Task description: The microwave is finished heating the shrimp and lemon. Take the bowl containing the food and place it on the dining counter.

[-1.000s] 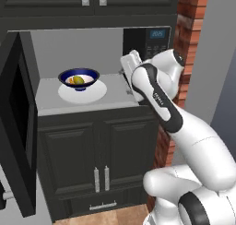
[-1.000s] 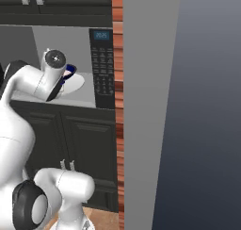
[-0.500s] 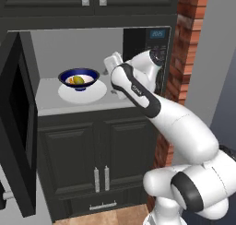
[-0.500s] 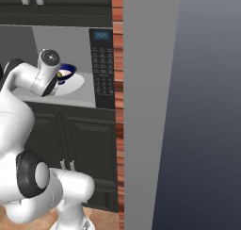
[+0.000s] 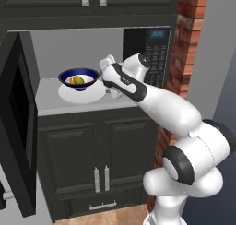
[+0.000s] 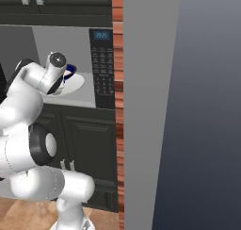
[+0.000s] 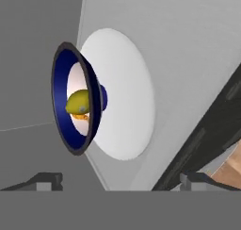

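Inside microwave (image 5: 159, 44), arm has swung nearer bowl (image 5: 79, 78).

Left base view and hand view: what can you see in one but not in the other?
The left base view takes in the microwave's open door swung out at the left, its button panel with the blue display, the cabinet doors underneath and the brick wall. The hand view, rolled sideways, has the gripper with its dark fingertips apart. Both have the bowl on the white turntable plate, with the lemon and shrimp inside.
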You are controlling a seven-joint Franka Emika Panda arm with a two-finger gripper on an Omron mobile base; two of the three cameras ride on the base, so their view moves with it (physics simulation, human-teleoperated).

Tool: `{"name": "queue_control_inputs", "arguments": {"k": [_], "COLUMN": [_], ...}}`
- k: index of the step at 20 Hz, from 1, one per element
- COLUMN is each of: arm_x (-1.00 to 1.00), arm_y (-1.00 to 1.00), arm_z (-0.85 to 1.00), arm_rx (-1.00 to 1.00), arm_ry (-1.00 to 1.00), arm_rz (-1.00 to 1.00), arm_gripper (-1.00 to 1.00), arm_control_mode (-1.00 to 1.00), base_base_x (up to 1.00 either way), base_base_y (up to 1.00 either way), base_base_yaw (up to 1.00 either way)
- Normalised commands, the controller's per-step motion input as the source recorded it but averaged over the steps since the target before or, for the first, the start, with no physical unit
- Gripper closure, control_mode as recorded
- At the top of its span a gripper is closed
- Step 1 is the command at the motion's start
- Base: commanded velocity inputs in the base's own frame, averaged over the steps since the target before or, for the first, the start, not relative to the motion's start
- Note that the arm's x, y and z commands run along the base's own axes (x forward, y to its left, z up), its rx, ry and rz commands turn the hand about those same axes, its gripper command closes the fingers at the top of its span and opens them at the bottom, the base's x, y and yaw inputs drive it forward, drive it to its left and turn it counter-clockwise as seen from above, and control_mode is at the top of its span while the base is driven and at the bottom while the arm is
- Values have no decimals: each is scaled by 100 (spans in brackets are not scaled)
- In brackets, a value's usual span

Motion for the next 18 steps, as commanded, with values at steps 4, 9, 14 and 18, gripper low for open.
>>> {"name": "queue_control_inputs", "arguments": {"k": [4,9,14,18], "arm_x": [61,54,46,37], "arm_y": [0,12,23,21], "arm_z": [-8,-25,-19,-21], "arm_rx": [0,-4,-5,-5], "arm_ry": [3,3,0,0], "arm_rz": [0,0,0,0], "arm_gripper": [-100,-100,-100,-100], "arm_control_mode": [-100,-100,-100,-100], "base_base_x": [0,0,0,0], "base_base_y": [0,0,0,0], "base_base_yaw": [0,0,0,0]}}
